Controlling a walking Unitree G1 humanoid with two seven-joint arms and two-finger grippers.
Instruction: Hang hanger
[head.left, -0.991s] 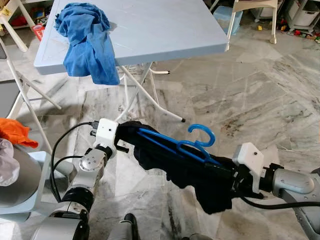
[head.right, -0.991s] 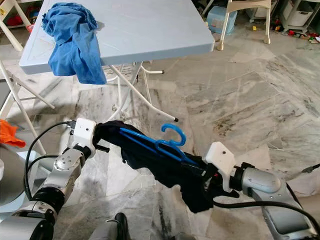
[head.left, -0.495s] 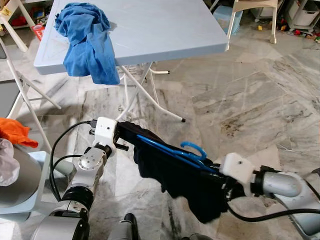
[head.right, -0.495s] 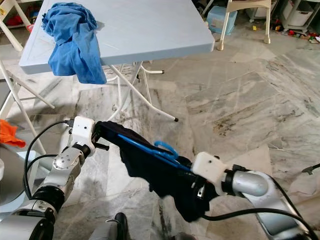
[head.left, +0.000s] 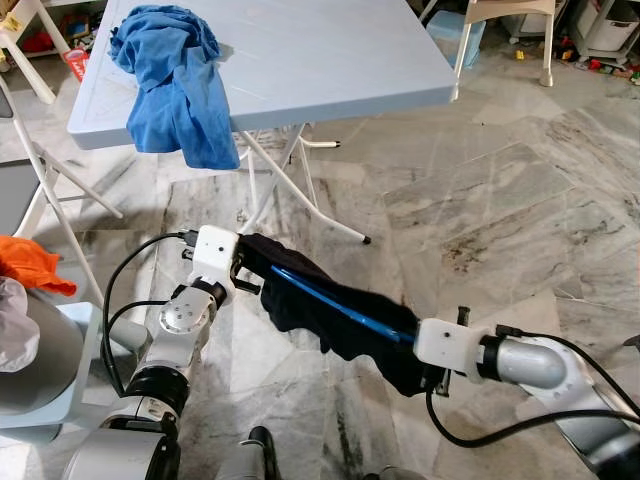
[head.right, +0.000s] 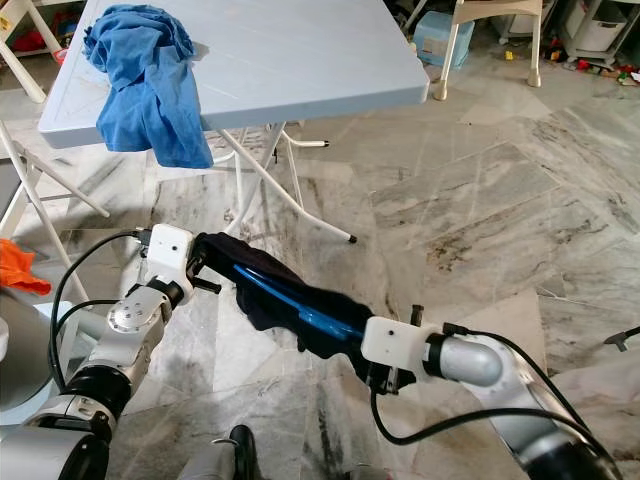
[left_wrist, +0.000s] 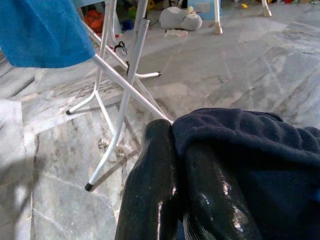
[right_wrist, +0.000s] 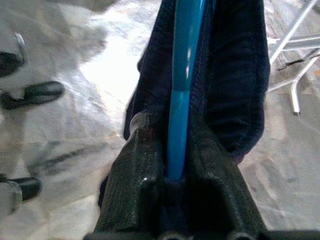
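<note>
Above the marble floor (head.left: 500, 200), before the desk (head.left: 300, 60), both grippers carry the blue hanger (head.left: 335, 305) draped in dark cloth (head.left: 300, 300): left gripper (left_wrist: 192, 150) clamped on fabric, right gripper's (right_wrist: 172, 165) fingers clamped on its bar. Keeping it level should stop slipping.

You'll find no readable text, label, brand, number or sign anywhere in these views, near either gripper or farther off.
</note>
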